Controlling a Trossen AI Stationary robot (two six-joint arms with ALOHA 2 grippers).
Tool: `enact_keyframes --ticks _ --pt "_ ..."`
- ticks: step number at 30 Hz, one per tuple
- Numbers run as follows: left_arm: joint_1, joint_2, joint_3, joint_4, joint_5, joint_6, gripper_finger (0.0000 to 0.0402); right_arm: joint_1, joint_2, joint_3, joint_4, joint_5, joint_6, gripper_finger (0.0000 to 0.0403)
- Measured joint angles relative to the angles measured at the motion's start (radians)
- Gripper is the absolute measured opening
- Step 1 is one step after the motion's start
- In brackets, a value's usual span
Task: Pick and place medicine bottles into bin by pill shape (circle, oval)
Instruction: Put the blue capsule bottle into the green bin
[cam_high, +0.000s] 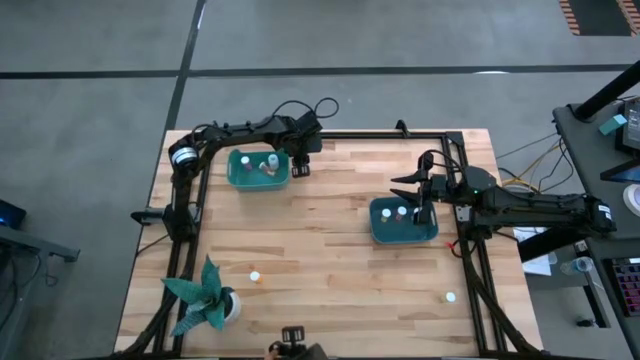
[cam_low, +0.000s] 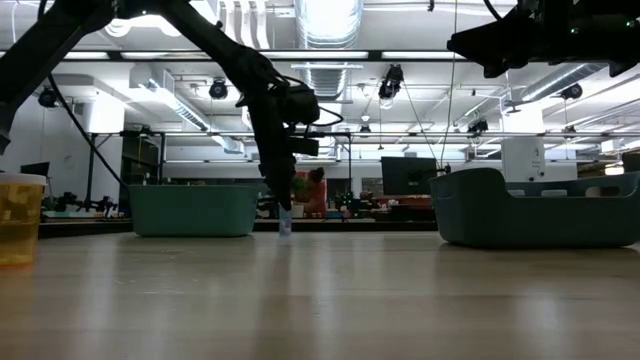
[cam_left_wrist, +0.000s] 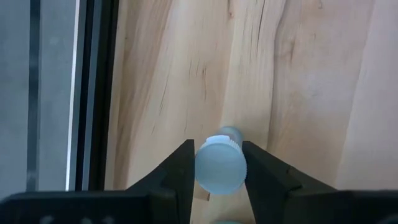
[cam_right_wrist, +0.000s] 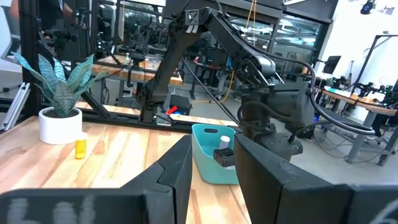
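left gripper (cam_left_wrist: 219, 171) fingers flank bottle (cam_left_wrist: 219, 167), touching its cap sides, not visibly lifted; bottle upright on table (cam_left_wrist: 298, 74), just beside left teal bin (cam_high: 257, 170).

no readable text, labels, brands or numbers anywhere, nothing legible on any surface in view

Overhead, table-level, perhaps both wrists share table (cam_high: 330, 230).

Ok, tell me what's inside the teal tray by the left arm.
Small white-capped medicine bottles are inside the teal plastic tray; their pill shapes cannot be made out.
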Motion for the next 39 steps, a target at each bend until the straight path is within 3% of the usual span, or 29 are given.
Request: enact_keyframes --ticks 8,15,22,39 --pt "-0.053 -0.061 0.031 -0.072 -0.098 -0.019 0.0097 0.000 0.000 0.000 0.000 0.000 0.000 0.0109" --pt "-0.112 -0.209 0.021 -0.101 -0.100 -0.031 0.0097 0.000 0.000 0.000 0.001 0.000 0.004 0.0109" --pt "-0.125 -0.375 -0.005 -0.159 -0.084 -0.141 0.0097 0.000 0.000 0.000 0.001 0.000 0.006 0.0109" --pt "-0.122 -0.735 -0.342 -0.175 -0.074 -0.363 0.0097 0.000 0.000 0.000 0.003 0.034 -0.026 0.0109"
